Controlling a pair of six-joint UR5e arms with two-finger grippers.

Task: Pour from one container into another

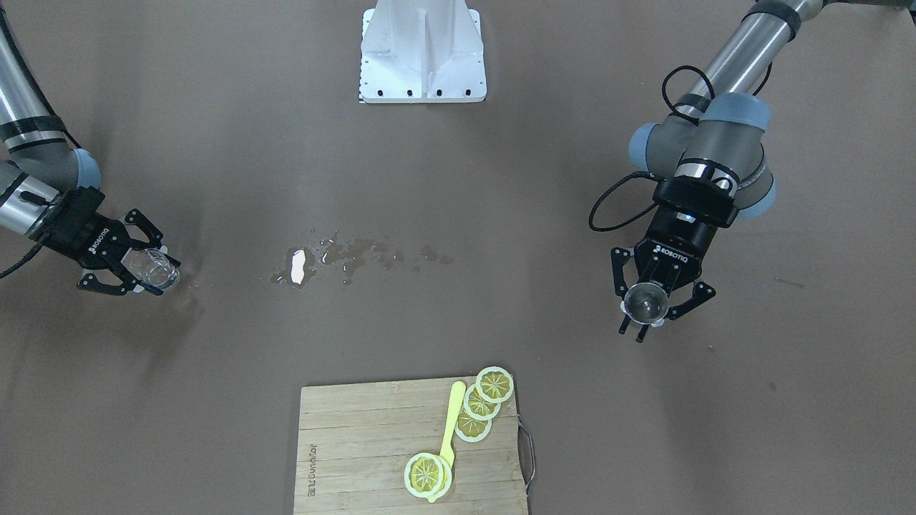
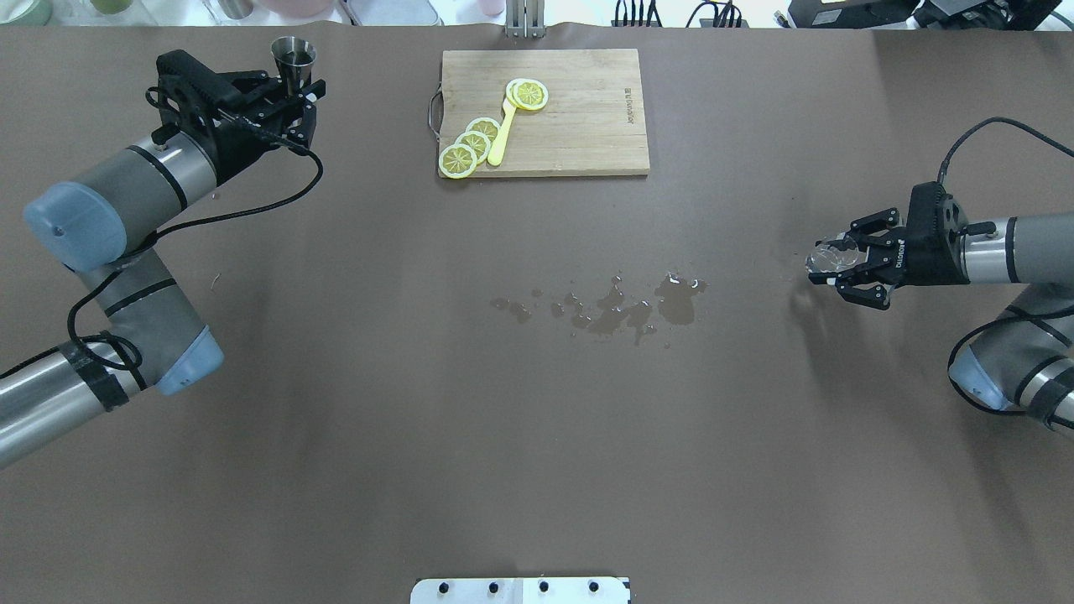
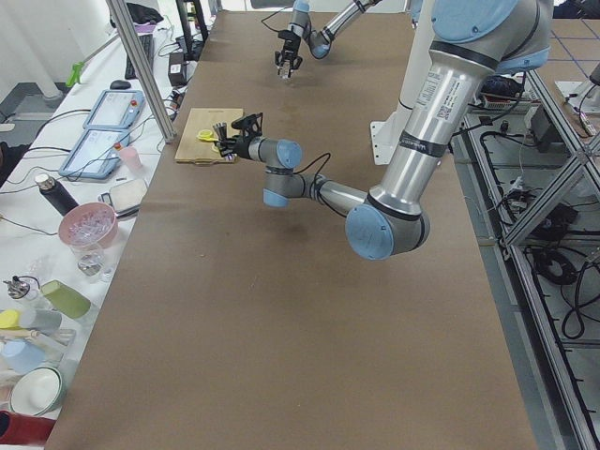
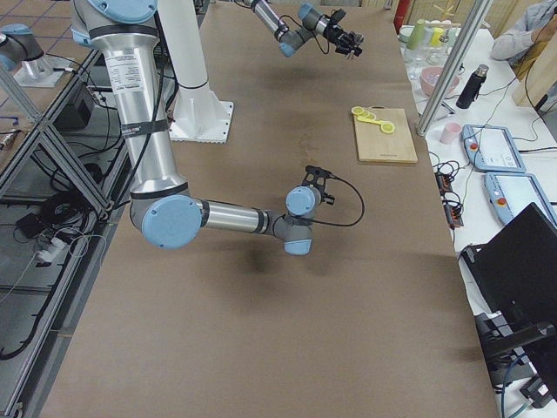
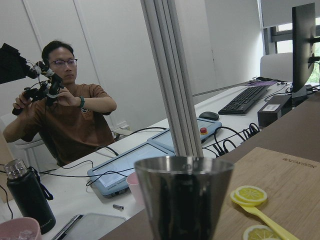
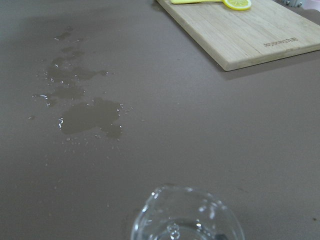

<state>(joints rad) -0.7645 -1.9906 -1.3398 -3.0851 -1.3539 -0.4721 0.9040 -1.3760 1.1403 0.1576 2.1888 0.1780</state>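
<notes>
Pinching an upright metal cup [image 2: 294, 55], the left gripper [image 2: 289, 88] sits toward one end of the table [image 2: 419, 419]. Well apart, near the other end, the right gripper [image 1: 159, 270] clamps a clear glass [image 1: 152, 266]. A wet spill [image 1: 343, 257] lies between them.

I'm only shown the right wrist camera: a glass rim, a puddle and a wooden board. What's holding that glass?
Observer: The right end effector, with its two fingers shut on the glass.
Visitor: Is there a second container anywhere?
Observer: Yes, a metal cup, held upright in the left end effector at the far end of the table.
Visitor: And the puddle?
Observer: The puddle lies between the two end effectors, under neither.
</notes>
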